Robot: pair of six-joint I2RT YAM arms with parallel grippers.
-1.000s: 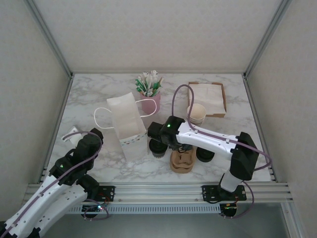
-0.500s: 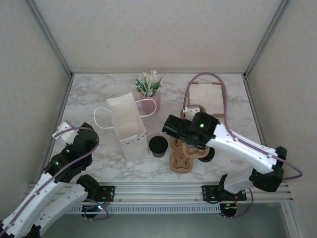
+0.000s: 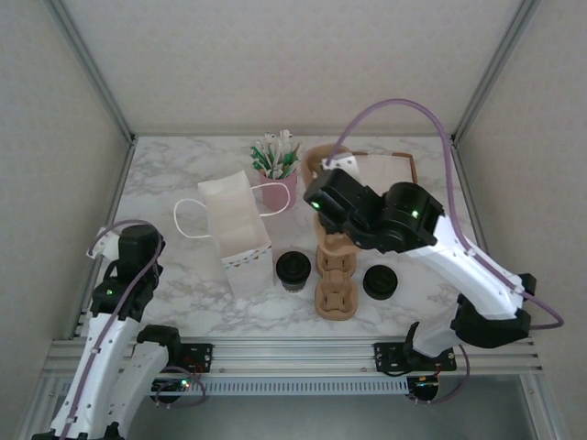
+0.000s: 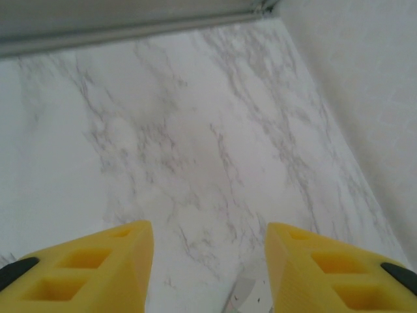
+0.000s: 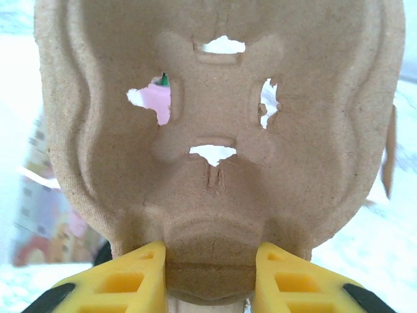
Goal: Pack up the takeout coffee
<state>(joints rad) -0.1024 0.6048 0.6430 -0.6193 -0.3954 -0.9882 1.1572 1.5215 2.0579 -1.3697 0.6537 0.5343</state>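
R gripper (image 5: 210, 268) was pinching a pulp cup carrier (image 5: 215, 98) btw its fingers, w/ the takeout coffee (image 3: 293, 269) on the table below it, bit left. L gripper (image 4: 208, 257) was half open, bare marble table (image 4: 195, 130) ahead of it.

White grey-veined marble surface (image 4: 195, 130) beneath left fingers (image 4: 85, 267); pale wall (image 4: 365, 78) close beside them; aluminium rails (image 3: 92, 69); soft even light.

Coffee (image 3: 293, 269) between bag (image 3: 236, 231) and carrier (image 3: 336, 293)
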